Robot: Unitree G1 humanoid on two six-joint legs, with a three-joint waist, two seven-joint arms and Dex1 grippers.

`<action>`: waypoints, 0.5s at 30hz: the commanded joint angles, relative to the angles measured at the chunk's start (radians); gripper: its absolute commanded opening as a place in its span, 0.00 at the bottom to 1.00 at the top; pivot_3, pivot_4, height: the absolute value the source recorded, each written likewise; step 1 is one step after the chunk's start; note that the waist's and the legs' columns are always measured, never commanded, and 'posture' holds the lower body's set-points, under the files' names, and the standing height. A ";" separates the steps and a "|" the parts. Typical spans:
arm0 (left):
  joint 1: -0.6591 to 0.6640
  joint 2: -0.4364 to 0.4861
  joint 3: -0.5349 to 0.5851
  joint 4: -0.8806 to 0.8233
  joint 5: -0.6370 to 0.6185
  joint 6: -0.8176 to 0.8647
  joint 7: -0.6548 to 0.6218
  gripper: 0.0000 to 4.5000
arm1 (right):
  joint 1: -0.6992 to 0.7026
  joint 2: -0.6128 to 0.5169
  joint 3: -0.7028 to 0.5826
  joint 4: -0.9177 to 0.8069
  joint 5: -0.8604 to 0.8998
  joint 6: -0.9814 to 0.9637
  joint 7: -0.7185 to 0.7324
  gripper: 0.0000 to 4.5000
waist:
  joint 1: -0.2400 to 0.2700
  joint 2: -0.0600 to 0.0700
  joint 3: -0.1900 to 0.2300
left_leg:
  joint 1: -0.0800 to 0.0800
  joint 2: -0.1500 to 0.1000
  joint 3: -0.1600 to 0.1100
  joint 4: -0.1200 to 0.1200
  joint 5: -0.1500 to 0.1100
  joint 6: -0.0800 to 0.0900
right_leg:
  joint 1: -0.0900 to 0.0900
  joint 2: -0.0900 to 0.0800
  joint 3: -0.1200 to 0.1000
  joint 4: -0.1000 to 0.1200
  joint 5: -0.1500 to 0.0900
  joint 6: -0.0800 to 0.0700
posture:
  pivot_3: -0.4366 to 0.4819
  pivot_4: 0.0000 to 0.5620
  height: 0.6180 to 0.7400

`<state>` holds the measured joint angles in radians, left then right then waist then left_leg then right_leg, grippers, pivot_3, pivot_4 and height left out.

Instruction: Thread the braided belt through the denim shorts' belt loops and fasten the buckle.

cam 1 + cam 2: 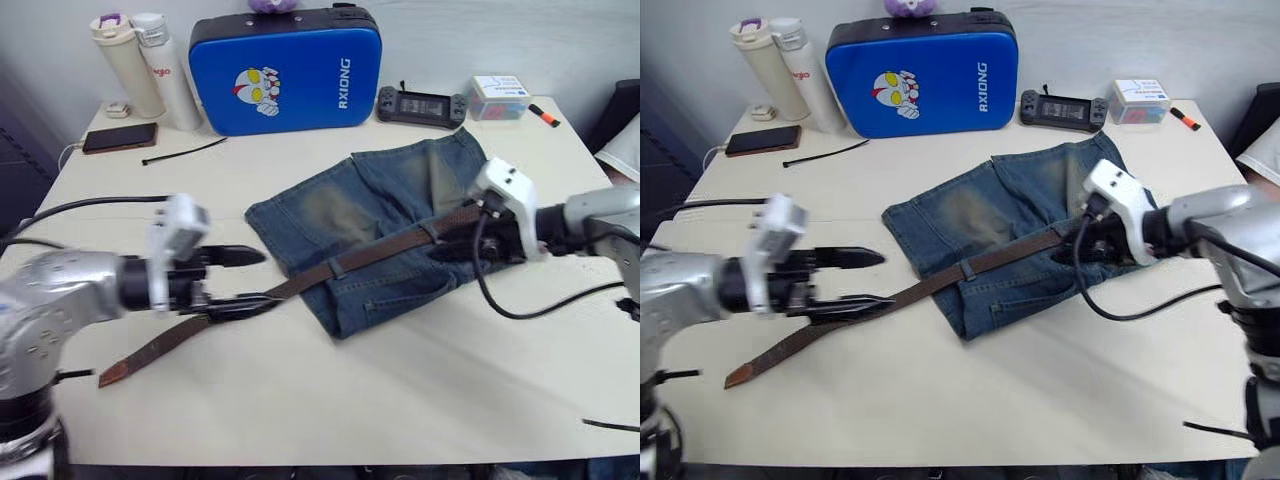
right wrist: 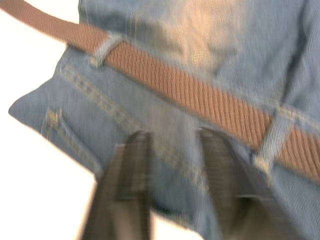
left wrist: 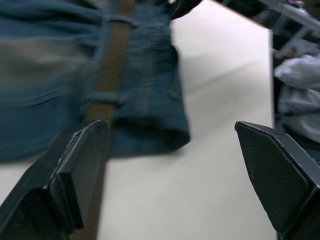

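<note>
The faded denim shorts (image 1: 375, 225) lie flat mid-table. The brown braided belt (image 1: 300, 283) runs along the waistband under belt loops (image 1: 338, 266), and its loose tail (image 1: 125, 368) trails off to the left on the table. My left gripper (image 1: 262, 280) is open just left of the shorts, its lower finger (image 3: 65, 185) hovering above the strap. My right gripper (image 1: 450, 250) hovers over the shorts' right end, just below the belt (image 2: 200, 90), with its fingers (image 2: 132, 185) apart above the denim. The buckle is hidden behind the right gripper.
A blue case (image 1: 285, 70), two bottles (image 1: 150, 65), a phone (image 1: 120, 137) and a black cable tie (image 1: 185, 152) stand at the back left. A game console (image 1: 420, 103), white box (image 1: 497, 97) and orange marker (image 1: 545, 115) are at the back right. A black cable (image 1: 540, 300) loops beside the right arm.
</note>
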<state>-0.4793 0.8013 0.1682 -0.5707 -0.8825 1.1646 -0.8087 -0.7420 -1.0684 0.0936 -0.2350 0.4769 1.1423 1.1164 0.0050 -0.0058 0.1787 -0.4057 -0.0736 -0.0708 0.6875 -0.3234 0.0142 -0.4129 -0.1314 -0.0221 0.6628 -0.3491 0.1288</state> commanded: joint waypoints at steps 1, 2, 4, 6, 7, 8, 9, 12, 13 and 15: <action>-0.075 -0.051 -0.174 0.028 0.080 -0.052 0.027 1.00 | 0.035 -0.063 -0.066 -0.082 0.041 0.017 0.011 0.89 | 0.000 -0.001 0.000 | 0.000 0.000 0.000 0.000 0.000 0.000 | 0.000 0.000 0.000 -0.001 0.000 0.000 | 0.48 0.27 0.48; -0.091 -0.061 -0.216 0.040 0.106 -0.071 0.024 1.00 | 0.048 -0.074 -0.075 -0.097 0.049 0.022 0.009 0.99 | -0.001 -0.001 0.001 | 0.000 0.000 0.001 0.000 0.000 0.000 | 0.000 0.000 0.000 -0.001 0.000 0.000 | 0.48 0.27 0.48; -0.161 -0.120 -0.397 0.117 0.233 -0.159 0.013 1.00 | 0.100 -0.106 -0.125 -0.144 0.066 0.049 -0.013 1.00 | 0.002 -0.001 0.001 | 0.000 0.000 0.002 0.001 0.000 0.000 | 0.000 0.001 0.000 -0.001 0.000 0.000 | 0.48 0.27 0.48; -0.218 -0.186 -0.500 0.204 0.319 -0.207 0.029 1.00 | 0.150 -0.135 -0.169 -0.188 0.067 0.062 -0.041 1.00 | 0.012 -0.001 0.001 | 0.000 0.000 0.002 0.002 0.000 0.000 | 0.000 0.001 -0.002 -0.002 0.000 0.000 | 0.48 0.27 0.48; -0.236 -0.217 -0.538 0.243 0.351 -0.234 0.024 1.00 | 0.176 -0.144 -0.199 -0.207 0.072 0.085 -0.059 1.00 | 0.018 -0.002 0.001 | 0.000 0.000 0.002 0.002 0.000 0.000 | 0.000 0.001 -0.002 -0.001 0.000 0.000 | 0.48 0.27 0.48; -0.254 -0.244 -0.578 0.280 0.385 -0.261 0.018 1.00 | 0.203 -0.153 -0.232 -0.226 0.079 0.107 -0.073 1.00 | 0.021 -0.002 0.001 | -0.001 0.000 0.003 0.003 0.000 0.001 | 0.000 0.001 -0.003 -0.001 0.000 0.001 | 0.48 0.27 0.48; -0.268 -0.265 -0.616 0.313 0.421 -0.294 0.007 1.00 | 0.231 -0.162 -0.262 -0.243 0.086 0.124 -0.084 1.00 | 0.022 -0.002 0.001 | -0.001 0.000 0.003 0.004 0.000 0.001 | 0.000 0.001 -0.002 -0.001 0.000 0.001 | 0.48 0.27 0.48; -0.301 -0.317 -0.701 0.414 0.528 -0.370 0.006 1.00 | 0.297 -0.177 -0.340 -0.294 0.103 0.172 -0.117 1.00 | 0.021 -0.002 0.001 | -0.001 0.000 0.003 0.005 0.000 0.001 | 0.000 0.001 -0.002 -0.001 0.001 0.001 | 0.48 0.27 0.48; -0.310 -0.330 -0.733 0.450 0.570 -0.398 0.008 1.00 | 0.316 -0.177 -0.367 -0.311 0.110 0.193 -0.128 1.00 | 0.023 -0.002 0.001 | -0.001 0.000 0.003 0.005 0.000 0.001 | 0.000 0.001 -0.002 -0.001 0.001 0.001 | 0.48 0.27 0.48; -0.315 -0.358 -0.765 0.508 0.624 -0.440 0.003 0.94 | 0.351 -0.184 -0.412 -0.342 0.124 0.222 -0.144 1.00 | 0.025 -0.002 0.001 | -0.001 0.000 0.002 0.006 0.000 0.001 | 0.000 0.001 -0.003 -0.001 0.001 0.001 | 0.48 0.27 0.48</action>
<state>-0.7842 0.4537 -0.5753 -0.0872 -0.3027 0.7670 -0.8010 -0.3944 -1.2241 -0.2543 -0.5344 0.5868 1.3413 0.9858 0.0297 -0.0077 0.1799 -0.4069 -0.0742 -0.0683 0.6932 -0.3232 0.0154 -0.4124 -0.1309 -0.0251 0.6624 -0.3485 0.1300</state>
